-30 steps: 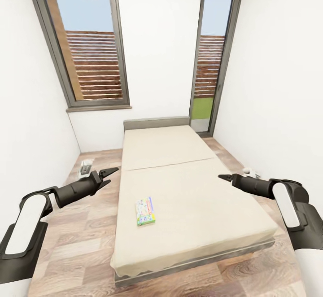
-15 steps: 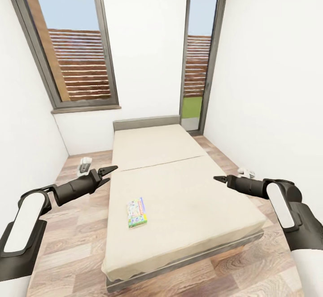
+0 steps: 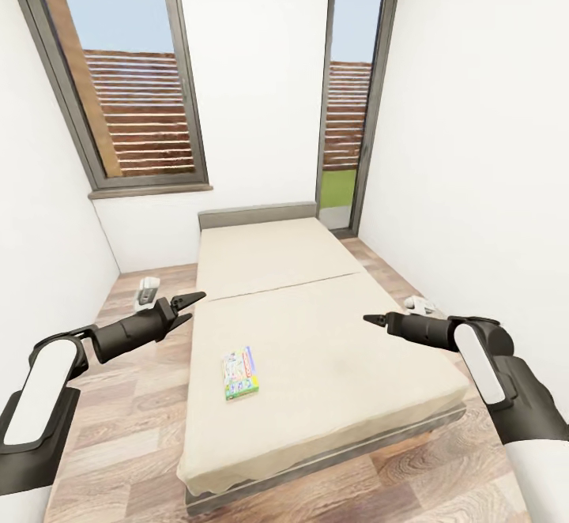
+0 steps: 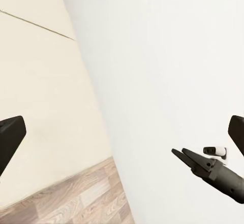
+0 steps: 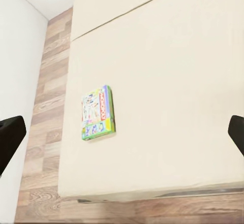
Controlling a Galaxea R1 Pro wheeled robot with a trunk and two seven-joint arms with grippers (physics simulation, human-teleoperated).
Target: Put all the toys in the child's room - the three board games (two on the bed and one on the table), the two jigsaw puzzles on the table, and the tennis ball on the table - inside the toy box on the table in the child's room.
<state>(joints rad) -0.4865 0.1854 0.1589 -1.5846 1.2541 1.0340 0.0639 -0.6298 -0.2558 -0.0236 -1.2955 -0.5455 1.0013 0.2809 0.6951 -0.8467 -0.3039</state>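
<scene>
One board game [image 3: 241, 373], a flat box printed white and green with a red edge, lies on the bed [image 3: 316, 333] near its left side. In the right wrist view the board game [image 5: 97, 112] rests flat on the beige mattress [image 5: 173, 82]. My left gripper [image 3: 194, 299] hovers open over the floor beside the bed's left edge, beyond the box. My right gripper [image 3: 373, 320] is held open above the bed's right part, well apart from the box. The toy box and the table are out of view.
White walls close in on both sides of the narrow room. A window [image 3: 118, 80] and a glass door [image 3: 348, 96] stand behind the grey headboard [image 3: 257, 215]. Small white parts are mounted on my left [image 3: 147, 290] and right [image 3: 419, 302] wrists.
The camera first shifted, sliding the whole scene left. Since then my right gripper has moved a little left over the bed. The left arm and the box have held still.
</scene>
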